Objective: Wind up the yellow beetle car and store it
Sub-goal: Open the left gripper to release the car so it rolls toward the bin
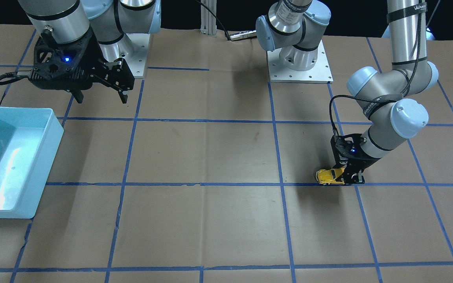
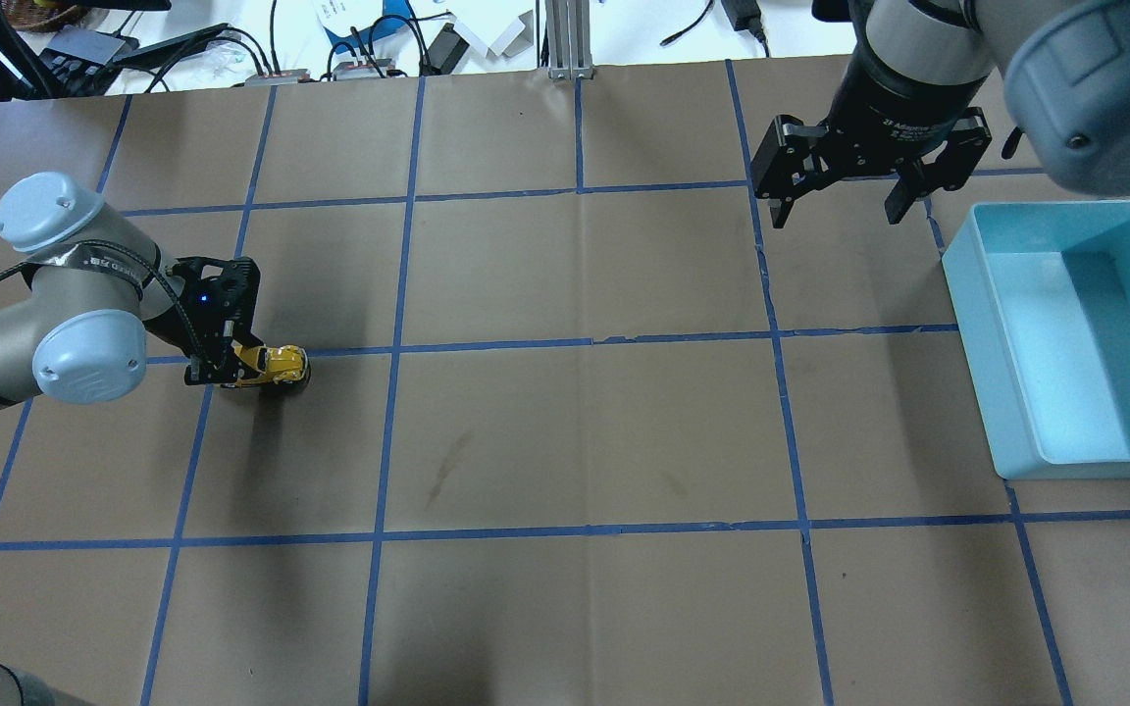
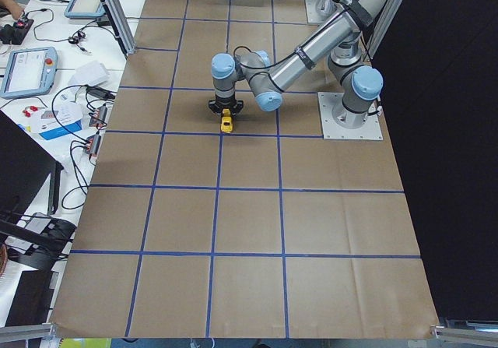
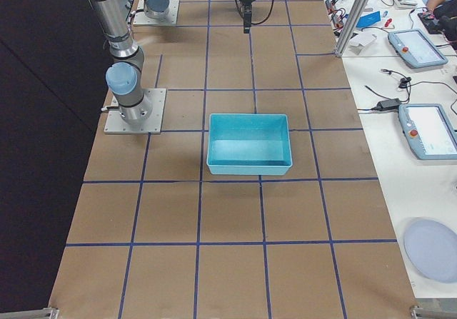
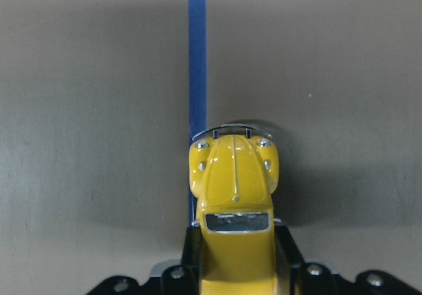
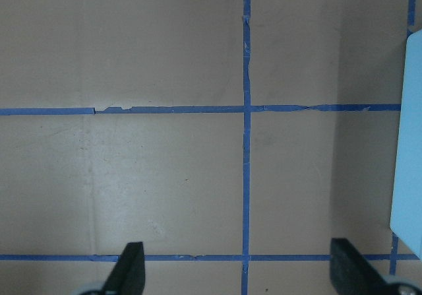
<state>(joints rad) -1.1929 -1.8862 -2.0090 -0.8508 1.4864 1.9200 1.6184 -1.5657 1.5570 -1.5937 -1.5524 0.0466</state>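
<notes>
The small shiny yellow toy beetle car (image 5: 234, 189) sits on the brown paper table (image 5: 99, 110), on a blue tape line (image 5: 196, 44). The black left gripper (image 2: 229, 361) pinches its back half by the sides. It looks light, hard and slippery, so the sides seem the best hold. Far off, the black right gripper (image 2: 836, 214) hangs wide open and empty near a light blue plastic tub (image 2: 977, 324).

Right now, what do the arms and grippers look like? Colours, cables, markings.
Both arms, left arm and right arm, are silver tubes with pale blue joint caps. A black cable, strapped on, runs down the left one. The left gripper and right gripper are black, each with a blue light and two black fingers. White lettering rings the right wrist.
</notes>
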